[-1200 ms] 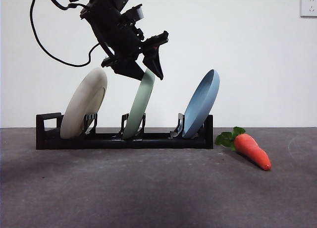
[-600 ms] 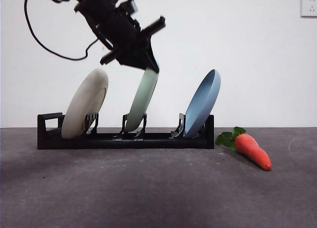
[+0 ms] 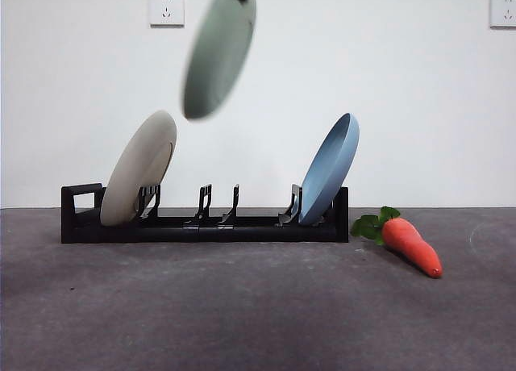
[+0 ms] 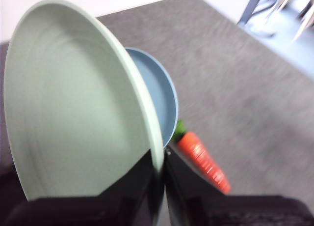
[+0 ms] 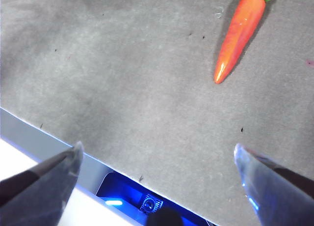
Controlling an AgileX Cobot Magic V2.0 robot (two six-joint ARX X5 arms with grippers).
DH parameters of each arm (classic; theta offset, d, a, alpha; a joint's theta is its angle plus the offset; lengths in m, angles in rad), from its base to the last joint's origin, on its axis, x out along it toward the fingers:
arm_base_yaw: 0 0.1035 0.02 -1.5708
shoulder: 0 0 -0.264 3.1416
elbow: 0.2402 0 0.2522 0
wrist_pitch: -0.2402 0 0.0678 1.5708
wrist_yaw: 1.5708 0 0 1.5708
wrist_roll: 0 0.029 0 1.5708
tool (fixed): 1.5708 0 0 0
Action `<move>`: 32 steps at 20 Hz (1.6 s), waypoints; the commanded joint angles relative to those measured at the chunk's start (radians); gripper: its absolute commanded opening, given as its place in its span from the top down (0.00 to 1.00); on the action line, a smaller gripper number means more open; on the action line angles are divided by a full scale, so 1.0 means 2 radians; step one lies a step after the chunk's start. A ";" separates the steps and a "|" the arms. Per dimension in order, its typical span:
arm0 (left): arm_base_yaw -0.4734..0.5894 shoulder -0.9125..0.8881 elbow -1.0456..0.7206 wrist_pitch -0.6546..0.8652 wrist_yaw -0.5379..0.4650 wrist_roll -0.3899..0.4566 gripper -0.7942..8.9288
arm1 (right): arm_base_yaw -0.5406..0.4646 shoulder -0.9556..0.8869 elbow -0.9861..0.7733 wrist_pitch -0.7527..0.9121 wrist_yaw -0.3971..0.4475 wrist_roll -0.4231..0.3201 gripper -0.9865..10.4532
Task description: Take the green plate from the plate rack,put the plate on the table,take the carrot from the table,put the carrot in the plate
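Closest to the camera it's just the bare dark grey tabletop, and off to the right the carrot is lying flat on it, leaves pointing toward the rack and the tip angled out to the right. A bit further back sits the plate rack, long and black with the square loop handle at its left end. The cream-white plate leans in the left slots and the blue plate leans in the right ones, while the middle posts have nothing between them. The green plate is up in the air, well clear of the rack, tilted and a little blurry, hanging above the middle slots. The left gripper has it, jaws pinched tight on the rim with the plate edge squeezed between them, only a black bit of it peeking in at the top edge of the front view. The right gripper hovers over the tabletop near the table's front edge, jaws spread wide with nothing in them, the carrot lying a way beyond.
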 commanded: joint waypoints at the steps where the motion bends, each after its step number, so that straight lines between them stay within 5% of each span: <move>1: -0.040 -0.033 0.003 -0.054 -0.071 0.080 0.93 | 0.001 0.000 0.002 0.003 0.001 0.002 0.31; 5: -0.116 -0.043 -0.002 -0.161 -0.158 0.103 0.93 | 0.001 0.000 0.002 0.003 0.001 0.002 0.31; 8: -0.184 -0.043 -0.047 -0.166 -0.216 0.102 0.93 | 0.001 0.000 0.002 0.003 0.001 0.001 0.31; 16: -0.263 -0.034 -0.280 -0.014 -0.298 0.120 0.93 | 0.001 0.000 0.002 0.003 0.001 0.002 0.31; 22: -0.273 0.021 -0.340 0.108 -0.321 0.192 0.93 | 0.001 0.002 0.002 0.007 -0.001 0.002 0.31; 29: -0.274 0.093 -0.340 0.137 -0.316 0.206 0.93 | 0.001 0.007 0.002 0.008 -0.001 0.002 0.31; 32: -0.274 0.094 -0.340 0.131 -0.288 0.202 0.83 | 0.001 0.007 0.002 0.012 -0.001 0.002 0.31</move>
